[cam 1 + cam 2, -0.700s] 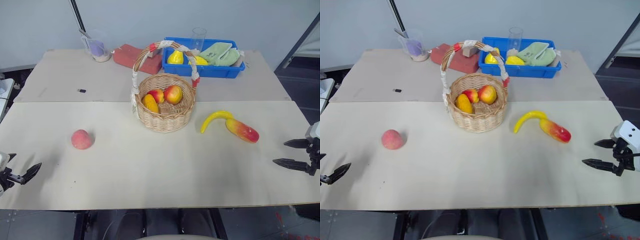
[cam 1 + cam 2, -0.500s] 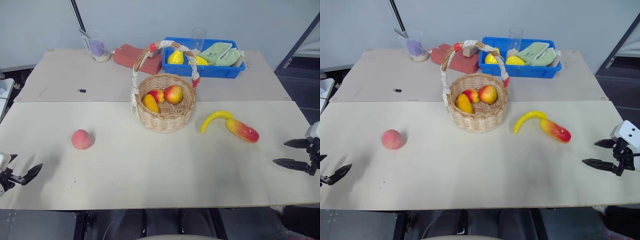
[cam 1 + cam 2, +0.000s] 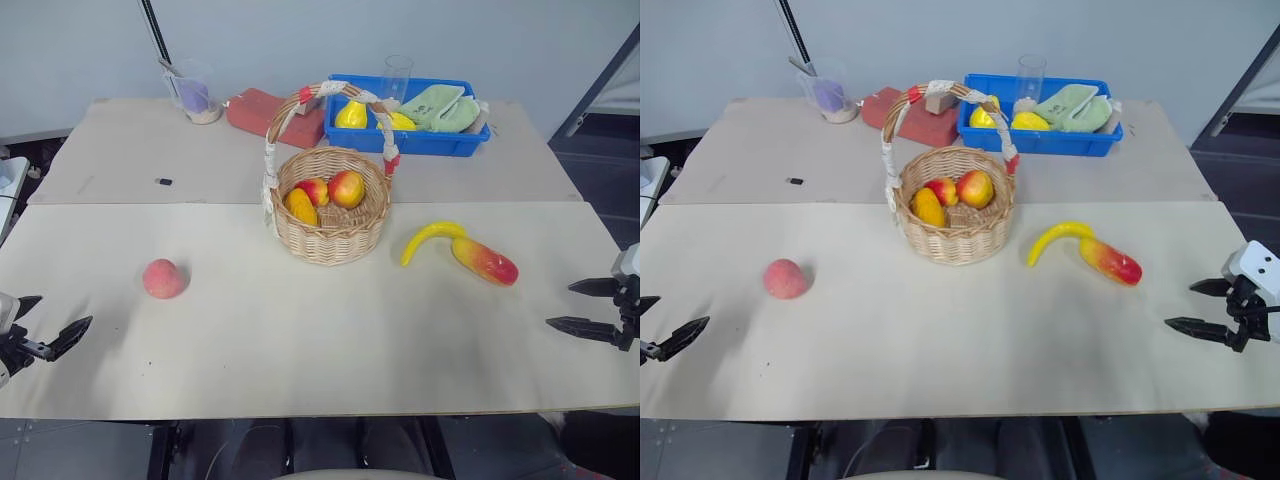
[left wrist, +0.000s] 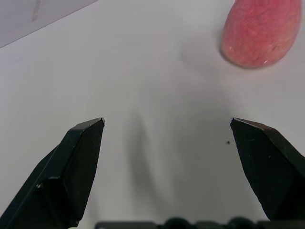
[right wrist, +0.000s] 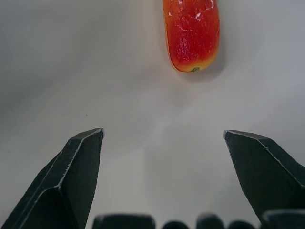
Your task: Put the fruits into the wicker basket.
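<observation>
The wicker basket [image 3: 333, 205] stands mid-table with several small fruits inside. A pinkish-red peach [image 3: 163, 278] lies on the table to its left, also seen as the peach [image 4: 259, 32] ahead of my left gripper. Right of the basket lie a yellow banana [image 3: 428, 238] and a red-and-yellow mango [image 3: 485, 261], touching end to end; the mango [image 5: 191, 33] shows ahead of my right gripper. My left gripper [image 3: 52, 317] hovers open near the table's front left corner, empty. My right gripper [image 3: 568, 306] is open at the front right edge, empty.
At the back stand a blue bin [image 3: 406, 117] with yellow pear-shaped fruits and green cloths, a clear glass [image 3: 396, 76], a red block [image 3: 273, 113] and a measuring cup [image 3: 195, 93]. A small dark object [image 3: 164, 182] lies at back left.
My left gripper has moved slightly up and toward the peach. The right gripper and the fruits have stayed put.
</observation>
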Motion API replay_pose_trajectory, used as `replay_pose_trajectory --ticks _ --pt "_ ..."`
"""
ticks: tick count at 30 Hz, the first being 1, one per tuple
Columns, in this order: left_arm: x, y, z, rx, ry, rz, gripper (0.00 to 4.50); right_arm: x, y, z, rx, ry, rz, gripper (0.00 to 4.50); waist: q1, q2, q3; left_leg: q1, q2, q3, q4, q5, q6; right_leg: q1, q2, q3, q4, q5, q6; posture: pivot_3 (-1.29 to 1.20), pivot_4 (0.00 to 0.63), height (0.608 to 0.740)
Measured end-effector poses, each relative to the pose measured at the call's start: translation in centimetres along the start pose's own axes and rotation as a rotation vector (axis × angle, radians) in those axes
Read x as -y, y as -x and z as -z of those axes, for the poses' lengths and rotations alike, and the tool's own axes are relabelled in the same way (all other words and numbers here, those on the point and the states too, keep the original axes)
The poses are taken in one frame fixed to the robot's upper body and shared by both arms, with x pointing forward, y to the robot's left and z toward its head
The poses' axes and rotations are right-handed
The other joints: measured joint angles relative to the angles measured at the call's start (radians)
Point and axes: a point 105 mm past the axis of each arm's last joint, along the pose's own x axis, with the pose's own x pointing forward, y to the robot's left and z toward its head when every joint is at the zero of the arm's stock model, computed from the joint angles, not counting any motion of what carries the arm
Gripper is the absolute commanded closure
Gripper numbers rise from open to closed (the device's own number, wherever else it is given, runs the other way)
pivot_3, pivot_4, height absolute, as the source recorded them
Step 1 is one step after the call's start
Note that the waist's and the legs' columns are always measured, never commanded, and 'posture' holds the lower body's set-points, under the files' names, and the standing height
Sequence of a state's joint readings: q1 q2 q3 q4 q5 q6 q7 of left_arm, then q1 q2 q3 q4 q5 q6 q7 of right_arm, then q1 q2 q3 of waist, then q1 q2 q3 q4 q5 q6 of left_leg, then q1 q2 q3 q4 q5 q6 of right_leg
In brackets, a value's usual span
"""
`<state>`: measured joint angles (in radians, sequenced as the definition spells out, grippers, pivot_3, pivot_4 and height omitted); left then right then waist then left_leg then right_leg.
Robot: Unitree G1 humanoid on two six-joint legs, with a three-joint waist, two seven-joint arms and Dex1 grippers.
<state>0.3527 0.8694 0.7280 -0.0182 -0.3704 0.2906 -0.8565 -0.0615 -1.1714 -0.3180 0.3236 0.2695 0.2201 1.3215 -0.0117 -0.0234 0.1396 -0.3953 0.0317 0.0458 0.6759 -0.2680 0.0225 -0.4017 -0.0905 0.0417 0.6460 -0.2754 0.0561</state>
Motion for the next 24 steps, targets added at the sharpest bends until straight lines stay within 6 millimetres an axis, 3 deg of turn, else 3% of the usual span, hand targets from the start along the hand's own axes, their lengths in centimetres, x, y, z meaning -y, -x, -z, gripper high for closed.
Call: replay_pose_trajectory --ticks 3,6,8,11,15,19,24 --pt "0.5 -0.5 -0.6 0.05 0.067 -0.003 0.0 -0.2 -0.1 -0.4 0.011 0.013 -0.012 0.04 0.001 0.0 0.0 0.0 0.0 0.0 0.0 0.0 0.0 0.0 0.0 0.0 0.0 0.0 0.0 0.0 0.15 0.74" --pt "1.4 -1.2 -1.5 0.105 0.151 0.011 0.0 -0.7 -0.3 -2.2 0.051 0.052 -0.044 0.04 -0.001 0.0 0.0 0.0 0.001 -0.001 0.001 0.0 0.0 0.0 0.0 0.0 0.001 0.0 0.0 0.0 0.15 0.74" --pt "2.4 -1.8 -2.2 0.139 0.208 0.028 0.0 -1.8 -0.7 -4.3 0.111 0.087 -0.1 0.04 0.0 0.0 0.0 0.0 0.0 -0.001 0.001 0.0 0.0 0.0 0.0 0.001 0.001 0.0 0.0 0.0 0.15 0.74" --pt "4.2 -3.2 -3.1 0.172 0.28 0.077 0.0 -4.5 -1.0 -9.5 0.243 0.187 -0.211 0.04 -0.001 0.0 0.0 0.0 0.001 -0.002 0.001 0.0 0.0 0.0 0.001 0.0 0.002 0.0 0.0 0.0 0.15 0.74" --pt "5.0 -4.2 -3.1 0.163 0.297 0.088 0.0 -7.6 -0.7 -14.8 0.388 0.276 -0.324 0.04 0.0 0.0 0.0 0.0 0.001 -0.003 0.001 -0.001 -0.001 0.0 0.001 0.0 0.001 0.0 0.0 0.0 0.15 0.74" --pt "4.9 -5.1 -3.1 0.165 0.312 0.079 0.0 -9.5 -1.1 -17.2 0.453 0.309 -0.406 0.04 0.009 0.0 0.0 -0.001 0.0 -0.003 0.001 -0.001 -0.001 0.0 -0.001 0.0 0.001 0.0 0.0 0.0 0.15 0.74" --pt "6.0 -6.7 -2.5 0.153 0.331 0.105 0.0 -10.2 -1.4 -18.7 0.488 0.356 -0.437 0.04 0.015 0.0 0.0 -0.002 -0.001 -0.003 0.002 -0.001 -0.001 -0.001 -0.001 -0.001 0.001 0.0 0.0 0.0 0.15 0.74"
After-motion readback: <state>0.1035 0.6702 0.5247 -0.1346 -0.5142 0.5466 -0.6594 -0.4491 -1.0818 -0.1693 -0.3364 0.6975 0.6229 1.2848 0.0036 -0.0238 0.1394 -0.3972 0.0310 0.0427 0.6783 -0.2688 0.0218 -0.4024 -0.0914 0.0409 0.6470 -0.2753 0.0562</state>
